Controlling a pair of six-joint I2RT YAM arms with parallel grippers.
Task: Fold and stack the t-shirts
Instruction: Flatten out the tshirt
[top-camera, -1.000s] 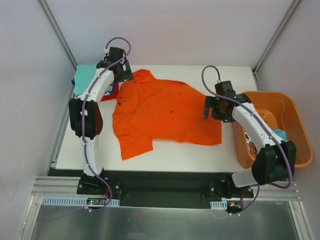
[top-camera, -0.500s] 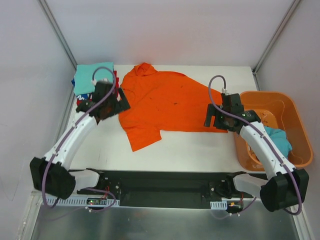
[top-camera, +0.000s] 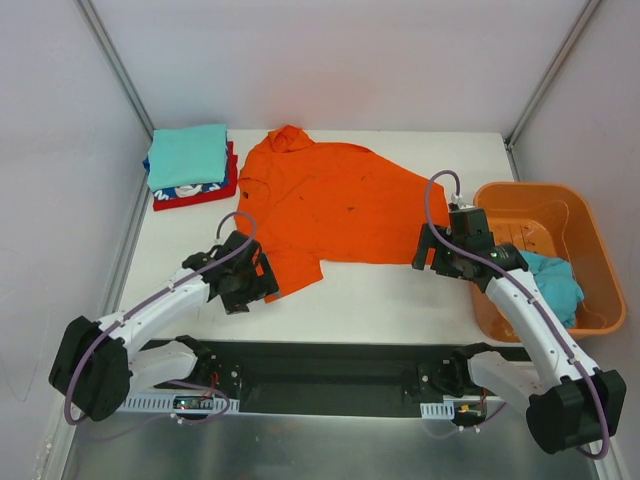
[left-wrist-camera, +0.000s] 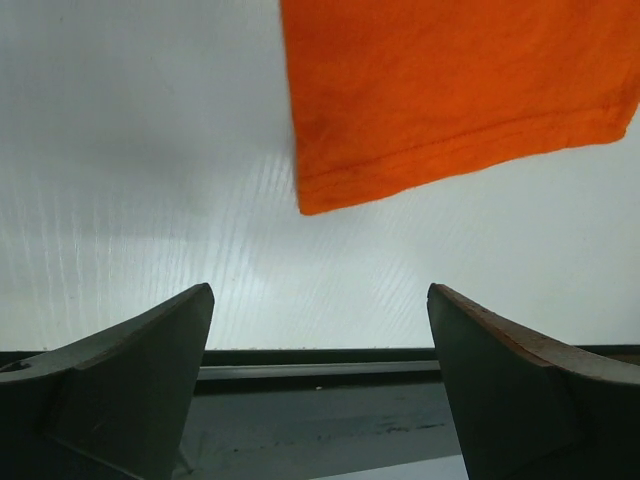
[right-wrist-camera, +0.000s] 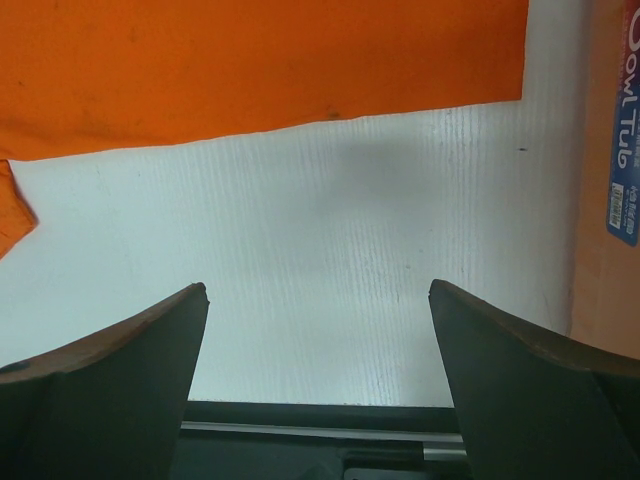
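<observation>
My left gripper (left-wrist-camera: 318, 292) gapes wide, empty, just short of the orange t-shirt (top-camera: 335, 205)'s near hem; my right gripper (right-wrist-camera: 318, 287), equally open and empty, hovers beside the basket (top-camera: 590, 230); the shirt lies spread on the table (top-camera: 370, 300); folded t-shirts (top-camera: 188, 165) sit stacked far left.
</observation>
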